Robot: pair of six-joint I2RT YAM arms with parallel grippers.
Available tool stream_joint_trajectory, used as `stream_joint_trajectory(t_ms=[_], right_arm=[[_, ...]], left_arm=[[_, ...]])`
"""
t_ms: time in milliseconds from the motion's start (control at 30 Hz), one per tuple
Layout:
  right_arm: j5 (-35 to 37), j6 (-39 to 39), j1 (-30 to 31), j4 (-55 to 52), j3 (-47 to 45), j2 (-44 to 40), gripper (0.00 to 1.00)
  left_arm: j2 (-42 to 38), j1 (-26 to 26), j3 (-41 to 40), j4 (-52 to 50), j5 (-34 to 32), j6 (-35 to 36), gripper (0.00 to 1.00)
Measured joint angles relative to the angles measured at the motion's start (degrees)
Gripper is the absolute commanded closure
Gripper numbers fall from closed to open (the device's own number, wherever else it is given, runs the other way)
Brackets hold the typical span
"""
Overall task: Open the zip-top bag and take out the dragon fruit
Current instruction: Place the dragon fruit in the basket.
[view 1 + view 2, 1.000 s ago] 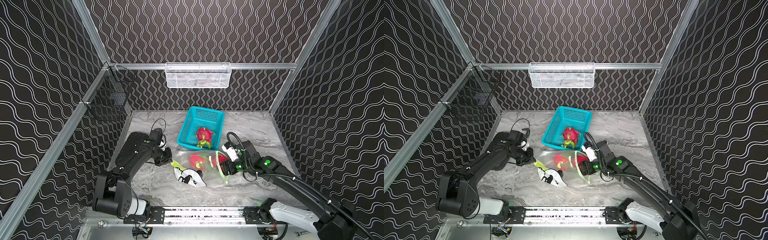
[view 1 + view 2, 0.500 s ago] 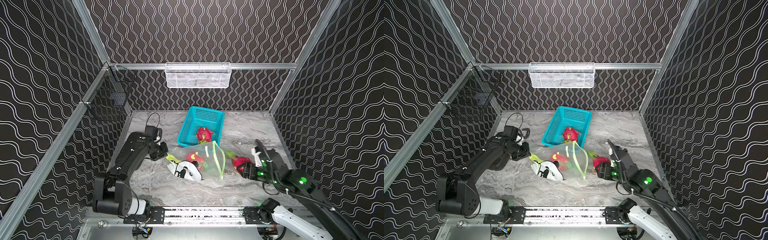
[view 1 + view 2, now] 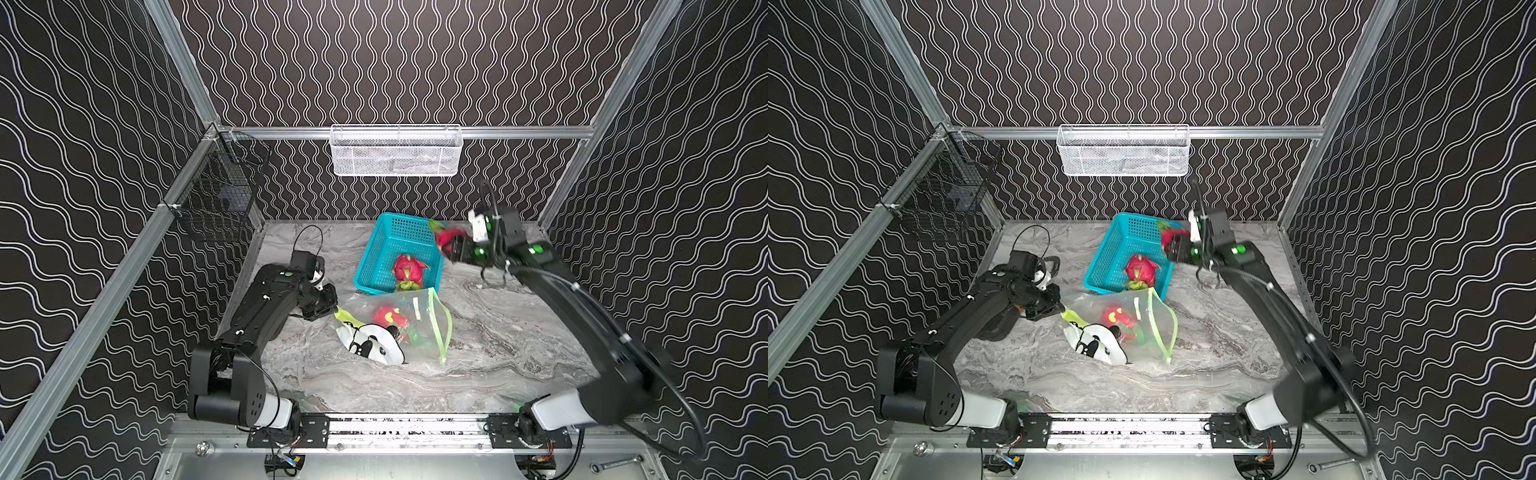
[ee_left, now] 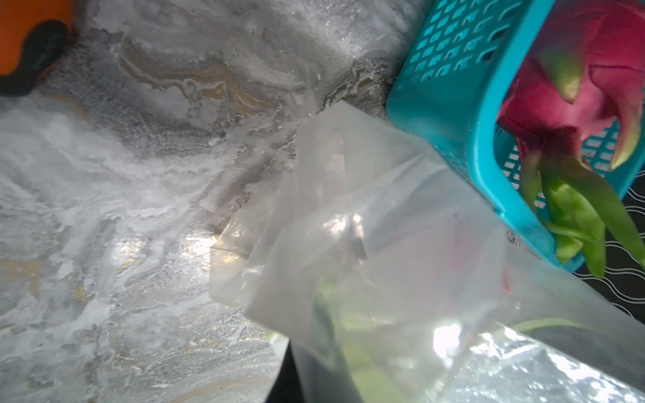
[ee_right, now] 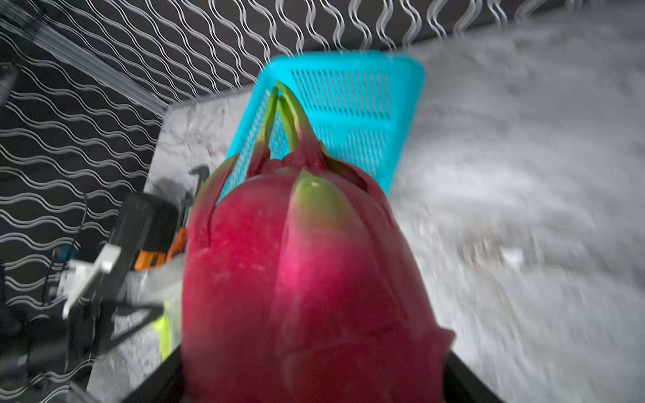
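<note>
Just right of the middle in both top views, the right gripper [image 3: 452,250] squeezes a dragon fruit [image 3: 443,238] at the teal basket's [image 3: 388,243] upper right corner. Lower down, the left gripper [image 3: 332,308] is shut tight on the zip-top bag's [image 3: 419,332] left corner.

Both top views evenly lit and sharp; right wrist view motion-blurred; glare on the zip-top bag [image 4: 450,335]

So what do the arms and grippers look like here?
Both arms are black, boxy links on white bases. The left arm has a small green dot and a thin black cable looping over its wrist. The right arm shows glowing green lights, a white block at the wrist and a black cable tied along it. The left gripper and right gripper are black.
</note>
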Motion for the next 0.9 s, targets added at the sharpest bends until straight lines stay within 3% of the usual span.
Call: stream_joint_trajectory(t_ms=[167, 300, 333, 433, 667, 900], right_arm=[[-10.75, -3.21, -2.03, 2.86, 16.17, 22.23, 0.29], [-14.53, -3.54, -2.25, 2.64, 21.51, 31.41, 0.27], [-15.06, -3.54, -2.32, 2.75, 22.6, 33.0, 0.24], [-15.67, -2.91, -2.58, 2.99, 25.62, 36.48, 0.01], [-14.14, -2.95, -2.84, 5.16, 23.71, 30.67, 0.0], [-12.66, -3.08, -6.08, 5.09, 8.5, 10.14, 0.01]], left_arm=[[-0.92, 0.0, 0.63, -0.68, 0.63, 0.24, 1.0], [-0.94, 0.0, 0.98, -0.72, 1.27, 0.2, 1.0], [-0.94, 0.0, 1.01, -0.74, 1.46, 0.11, 1.0], [-0.94, 0.0, 1.01, -0.87, 1.64, 0.07, 1.0], [-0.92, 0.0, 0.98, -1.03, 1.68, 0.07, 1.0], [0.5, 0.0, 1.9, -0.72, 1.99, 0.04, 1.0]])
